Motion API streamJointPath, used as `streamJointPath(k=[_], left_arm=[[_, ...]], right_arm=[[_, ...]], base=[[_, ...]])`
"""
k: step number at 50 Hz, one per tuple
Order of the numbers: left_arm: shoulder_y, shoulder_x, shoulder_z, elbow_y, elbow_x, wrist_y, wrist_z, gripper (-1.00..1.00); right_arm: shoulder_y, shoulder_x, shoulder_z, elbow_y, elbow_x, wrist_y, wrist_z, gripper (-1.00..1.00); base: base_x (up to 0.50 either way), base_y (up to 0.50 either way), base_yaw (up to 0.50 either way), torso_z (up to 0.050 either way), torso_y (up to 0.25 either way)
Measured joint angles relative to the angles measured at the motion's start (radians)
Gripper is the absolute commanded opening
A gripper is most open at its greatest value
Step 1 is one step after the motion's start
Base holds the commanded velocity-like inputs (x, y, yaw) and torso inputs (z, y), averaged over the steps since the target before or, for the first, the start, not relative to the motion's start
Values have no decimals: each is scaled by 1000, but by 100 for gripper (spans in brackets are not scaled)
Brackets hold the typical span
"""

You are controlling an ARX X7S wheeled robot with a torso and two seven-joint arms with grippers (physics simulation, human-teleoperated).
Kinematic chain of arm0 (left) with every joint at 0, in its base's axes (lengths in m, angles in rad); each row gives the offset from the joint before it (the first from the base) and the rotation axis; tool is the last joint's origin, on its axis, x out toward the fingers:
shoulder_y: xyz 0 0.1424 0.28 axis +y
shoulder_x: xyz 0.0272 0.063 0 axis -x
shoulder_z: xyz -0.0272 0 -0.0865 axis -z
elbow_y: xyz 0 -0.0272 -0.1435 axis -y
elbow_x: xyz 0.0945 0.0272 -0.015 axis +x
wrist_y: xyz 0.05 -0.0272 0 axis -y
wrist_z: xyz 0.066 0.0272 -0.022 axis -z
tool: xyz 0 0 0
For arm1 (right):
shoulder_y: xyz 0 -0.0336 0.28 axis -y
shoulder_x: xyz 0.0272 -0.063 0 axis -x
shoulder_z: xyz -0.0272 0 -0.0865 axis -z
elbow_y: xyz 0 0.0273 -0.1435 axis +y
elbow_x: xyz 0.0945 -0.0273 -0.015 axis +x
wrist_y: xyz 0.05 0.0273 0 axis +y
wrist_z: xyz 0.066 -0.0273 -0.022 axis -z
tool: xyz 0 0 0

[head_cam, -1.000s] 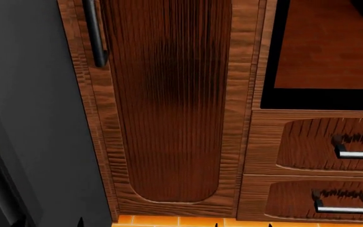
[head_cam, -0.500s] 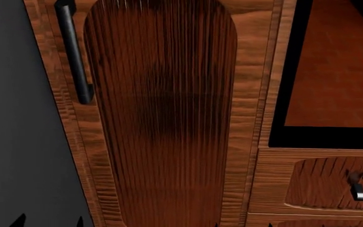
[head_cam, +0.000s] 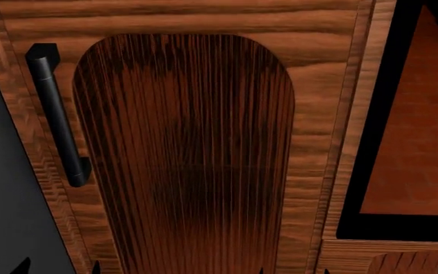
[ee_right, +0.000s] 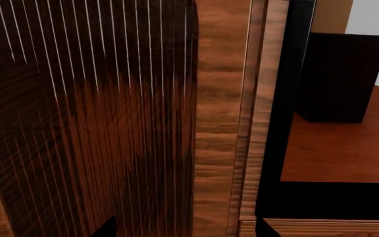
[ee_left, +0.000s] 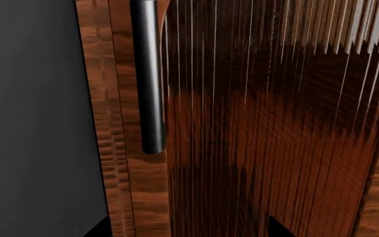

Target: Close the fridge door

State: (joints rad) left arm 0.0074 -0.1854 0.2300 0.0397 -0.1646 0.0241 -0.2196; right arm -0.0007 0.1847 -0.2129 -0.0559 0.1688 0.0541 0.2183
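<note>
step: find fridge door | view: only cabinet door [head_cam: 185, 154], bar handle [head_cam: 57, 123], dark panel [ee_left: 35, 118] beside | tools: state cannot tell | advice: turn left, ignore black handle

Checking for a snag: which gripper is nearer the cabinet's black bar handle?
Left. The left gripper sits just below the black bar handle; the right gripper is farther off, across the ribbed panel.

In the head view, the cabinet door [head_cam: 185, 154] fills the middle, its bar handle [head_cam: 57, 117] left, a counter recess [head_cam: 417, 137] right.
</note>
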Motion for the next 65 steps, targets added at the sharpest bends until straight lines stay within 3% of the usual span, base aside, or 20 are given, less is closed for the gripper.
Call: streamJointPath(k=[9,25,39,50,65], left_arm=[[-1,-4,5,1,-3,0,-4,100],[16,-28,3,75,-31,-35,-15,100],[-22,-124,-161,291,-171,-218,-84,100],[-124,-178,-268,239,-211,-264,-124,100],[-292,-235,-325,61,-190,-272,-143,100]], right_arm=[[1,4,-5,0,3,-2,5,100],[8,8,-12,9,10,-8,11,100],[2,5,-18,-3,23,-15,21,100],[3,6,-23,-7,31,-17,26,100],[12,10,-28,6,42,-23,27,100]], base=[[469,0,0,0,0],[0,0,0,0,0],[0,0,0,0,0],[0,0,0,0,1],[0,0,0,0,1]])
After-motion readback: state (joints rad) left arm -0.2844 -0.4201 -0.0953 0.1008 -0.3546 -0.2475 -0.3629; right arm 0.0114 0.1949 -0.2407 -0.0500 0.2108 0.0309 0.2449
